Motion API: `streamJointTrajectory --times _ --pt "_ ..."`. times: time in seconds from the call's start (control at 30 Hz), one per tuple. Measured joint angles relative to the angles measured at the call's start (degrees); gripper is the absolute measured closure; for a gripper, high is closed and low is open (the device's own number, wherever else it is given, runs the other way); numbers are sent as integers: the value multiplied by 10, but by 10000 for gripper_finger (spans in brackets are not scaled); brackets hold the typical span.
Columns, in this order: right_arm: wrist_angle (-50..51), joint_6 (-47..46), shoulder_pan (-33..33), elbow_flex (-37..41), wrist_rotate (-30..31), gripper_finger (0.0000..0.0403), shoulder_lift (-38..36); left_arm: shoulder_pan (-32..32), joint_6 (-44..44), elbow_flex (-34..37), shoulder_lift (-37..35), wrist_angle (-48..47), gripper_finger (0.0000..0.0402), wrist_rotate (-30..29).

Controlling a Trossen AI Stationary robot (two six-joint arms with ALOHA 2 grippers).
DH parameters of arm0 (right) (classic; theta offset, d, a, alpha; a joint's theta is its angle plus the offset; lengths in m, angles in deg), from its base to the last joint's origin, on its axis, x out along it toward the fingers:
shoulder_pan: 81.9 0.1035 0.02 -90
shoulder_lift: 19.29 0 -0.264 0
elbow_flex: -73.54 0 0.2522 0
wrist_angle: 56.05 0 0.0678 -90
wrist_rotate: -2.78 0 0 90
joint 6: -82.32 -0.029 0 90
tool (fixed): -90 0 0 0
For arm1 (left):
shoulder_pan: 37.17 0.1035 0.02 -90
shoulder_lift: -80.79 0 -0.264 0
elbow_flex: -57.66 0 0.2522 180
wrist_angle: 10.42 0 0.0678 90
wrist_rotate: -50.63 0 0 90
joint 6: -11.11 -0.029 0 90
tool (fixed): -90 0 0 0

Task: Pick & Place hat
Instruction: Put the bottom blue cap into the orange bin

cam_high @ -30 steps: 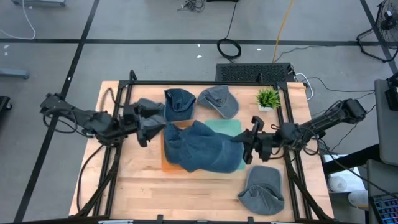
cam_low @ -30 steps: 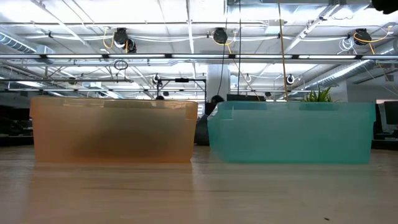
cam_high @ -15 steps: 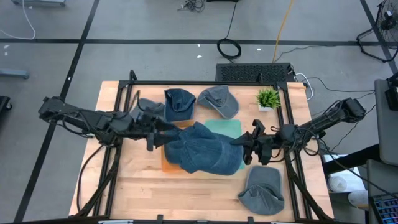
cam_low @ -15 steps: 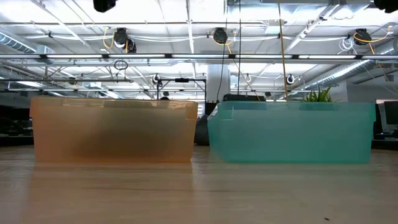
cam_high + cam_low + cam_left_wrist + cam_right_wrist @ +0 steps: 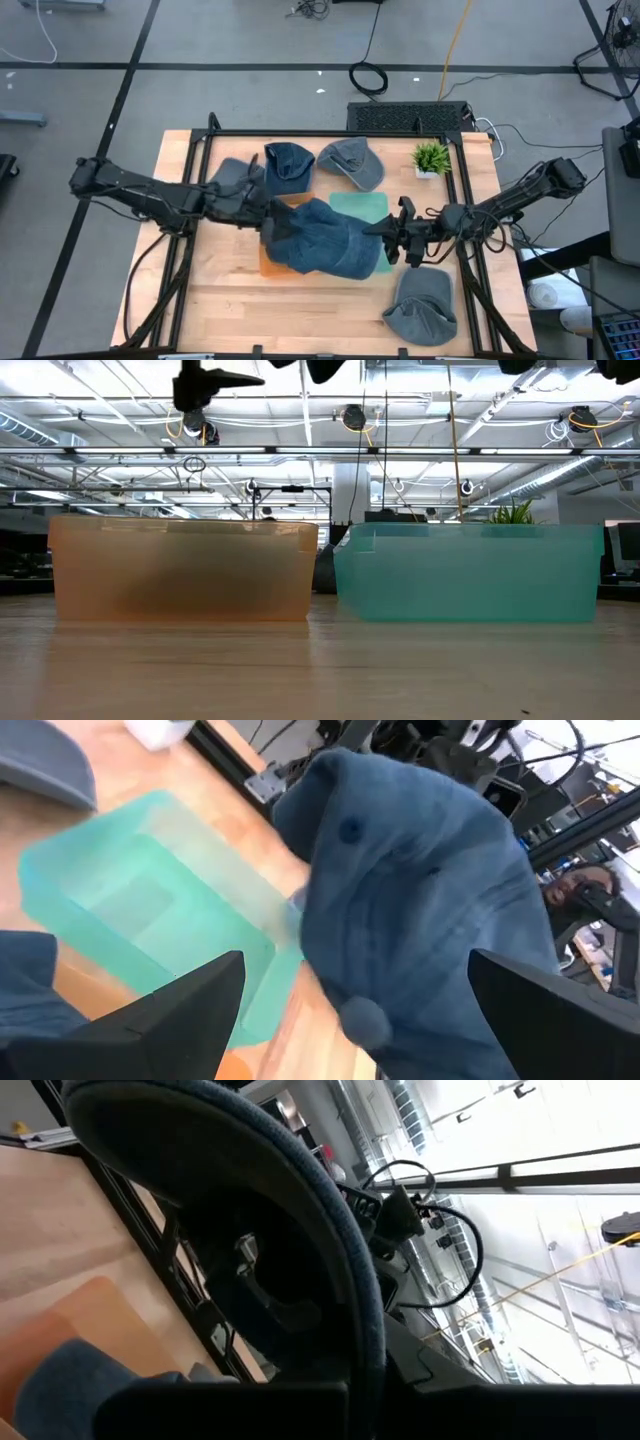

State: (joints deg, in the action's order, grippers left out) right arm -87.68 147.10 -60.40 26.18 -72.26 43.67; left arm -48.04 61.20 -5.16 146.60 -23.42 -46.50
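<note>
A blue denim hat (image 5: 325,240) hangs in the air above the orange bin (image 5: 266,264) and the teal bin (image 5: 356,205). My right gripper (image 5: 392,232) is shut on the end of the hat toward the table's right. My left gripper (image 5: 263,213) is open at the hat's left end. In the left wrist view its two fingers stand wide on either side of the hat's crown (image 5: 420,890), with the teal bin (image 5: 150,910) below. The low view shows only the two bins (image 5: 180,570) and bits of the arms at the top edge. My right gripper holds the hat by its brim (image 5: 335,1230), at the end toward the table's right, coming nearly level from that side. The gripper's own body hides the fingers' place on the brim. The hat is lifted clear above the bins. Whether my left gripper touches the crown, I cannot tell.
Other hats lie on the table: a dark blue one (image 5: 288,165) and a grey one (image 5: 352,162) at the far side, a grey one (image 5: 228,172) under the left arm, another grey one (image 5: 422,305) near the right corner. A small plant (image 5: 431,157) stands far right.
My left gripper has moved toward the table's right, from beside the far-left hats up to the hat's left end. My right gripper, with the hat, has shifted slightly toward the left and the near edge.
</note>
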Motion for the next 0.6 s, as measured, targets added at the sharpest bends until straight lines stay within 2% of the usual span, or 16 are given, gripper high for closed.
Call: streamJointTrajectory --times 0.27,0.43,0.53,0.6 --pt "-2 9 0 0 -2 403 0 22 22 0 50 98 11 101" --pt "2 6 0 0 -1 403 0 27 21 0 55 114 15 161" --pt "9 5 0 0 -1 403 0 27 14 0 55 132 43 173" --pt "12 -1 0 0 -1 403 0 27 11 0 51 152 77 194"
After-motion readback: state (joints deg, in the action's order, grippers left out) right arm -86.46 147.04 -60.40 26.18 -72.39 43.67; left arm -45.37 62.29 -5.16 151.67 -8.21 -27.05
